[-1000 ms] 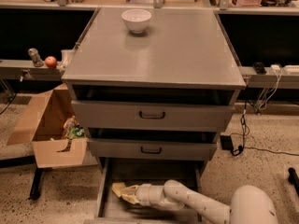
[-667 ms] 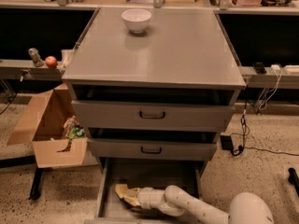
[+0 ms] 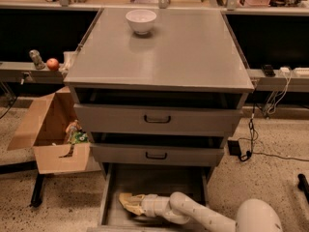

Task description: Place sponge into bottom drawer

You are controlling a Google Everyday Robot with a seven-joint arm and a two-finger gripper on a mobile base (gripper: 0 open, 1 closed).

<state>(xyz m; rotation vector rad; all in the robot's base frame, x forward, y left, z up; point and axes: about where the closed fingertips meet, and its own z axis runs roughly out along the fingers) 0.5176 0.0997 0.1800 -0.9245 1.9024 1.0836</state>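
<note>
The bottom drawer (image 3: 161, 178) of the grey cabinet is pulled open, showing its flat grey floor. My cream-coloured gripper (image 3: 137, 205) reaches into it from the lower right and lies low at the drawer's front left. The pale yellow sponge (image 3: 126, 200) sits at the gripper's tip, between the fingers, just above or on the drawer floor. The arm's white elbow (image 3: 258, 219) is at the bottom right.
A white bowl (image 3: 141, 21) stands at the back of the cabinet top (image 3: 159, 62). The two upper drawers (image 3: 157, 120) stand slightly ajar. An open cardboard box (image 3: 50, 134) with items sits on the floor to the left. A red apple (image 3: 52, 64) lies on the left shelf. Cables trail at right.
The arm has shifted slightly lower inside the bottom drawer, with the sponge staying at the gripper's tip.
</note>
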